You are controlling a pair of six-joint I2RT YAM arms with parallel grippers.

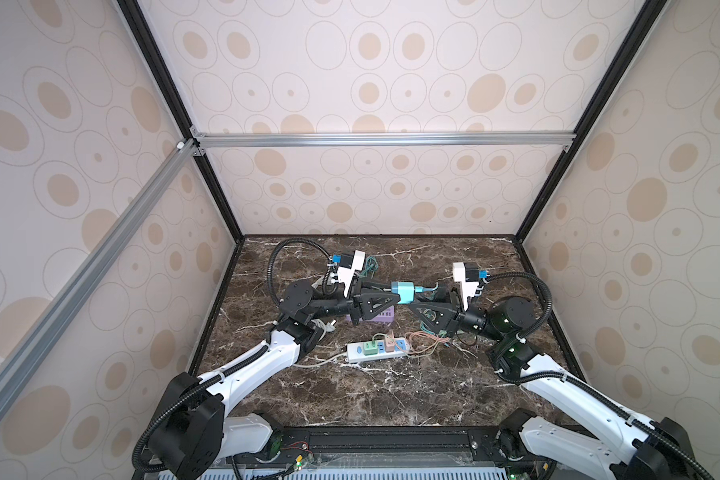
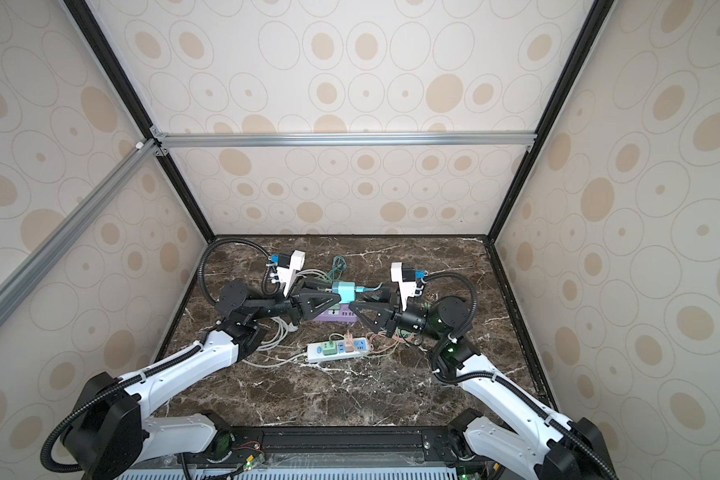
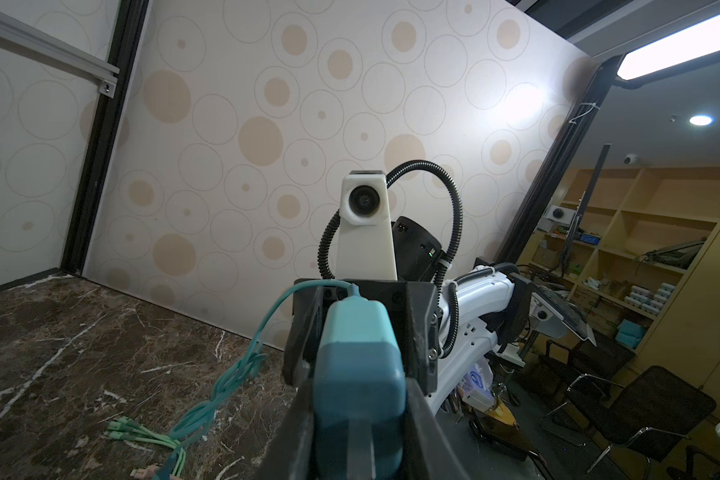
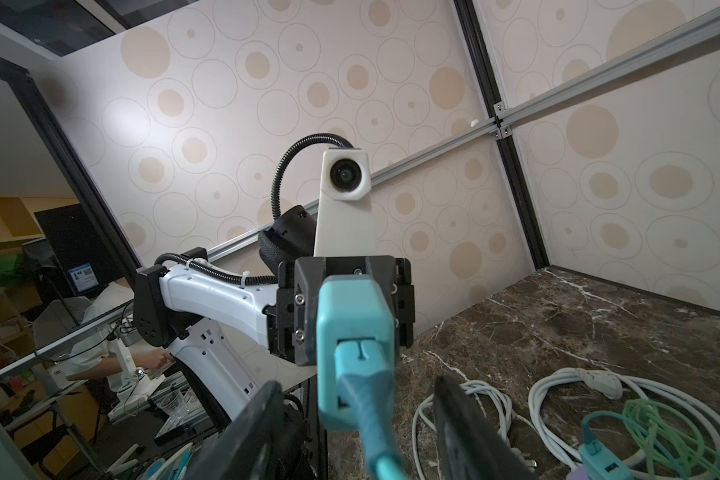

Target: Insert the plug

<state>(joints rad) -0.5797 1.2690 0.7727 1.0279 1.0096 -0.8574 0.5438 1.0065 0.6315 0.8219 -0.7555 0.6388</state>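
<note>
Left pincer (image 1: 396, 294) grips charger (image 1: 407, 292); right pincer (image 4: 356, 399) straddles plug (image 4: 360, 357)

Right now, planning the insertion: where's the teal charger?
In both top views the teal charger hangs mid-table, clamped in the left gripper, near the purple power strip.

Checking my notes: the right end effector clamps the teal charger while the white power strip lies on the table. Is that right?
No: the left end effector clamps the teal charger, as the left wrist view shows. The white power strip does lie on the table.
</note>
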